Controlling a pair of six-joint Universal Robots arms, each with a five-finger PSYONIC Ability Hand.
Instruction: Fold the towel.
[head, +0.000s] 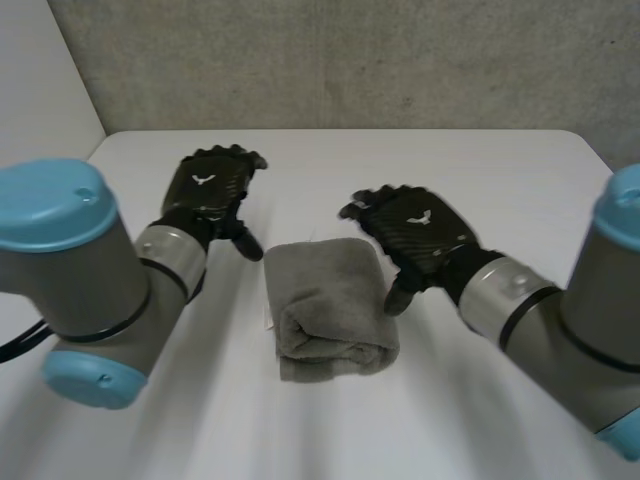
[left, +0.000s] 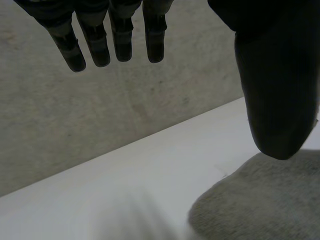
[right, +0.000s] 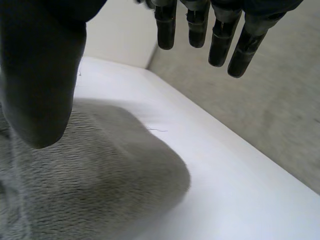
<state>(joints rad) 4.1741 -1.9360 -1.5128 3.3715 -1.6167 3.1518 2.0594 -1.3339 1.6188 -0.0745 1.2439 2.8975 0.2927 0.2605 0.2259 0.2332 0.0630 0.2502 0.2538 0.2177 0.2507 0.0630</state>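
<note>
Now: one grey towel (head: 328, 305), folded into a thick bundle, mid white table (head: 500, 180) | two hands | left hand (head: 208, 190) just left of its far corner, fingers straight, holding nothing | right hand (head: 415, 232) at its right edge, fingers relaxed, empty.

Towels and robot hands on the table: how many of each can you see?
Grey towel: 1
Black hands: 2, the left hand and the right hand
Total: 3
</note>
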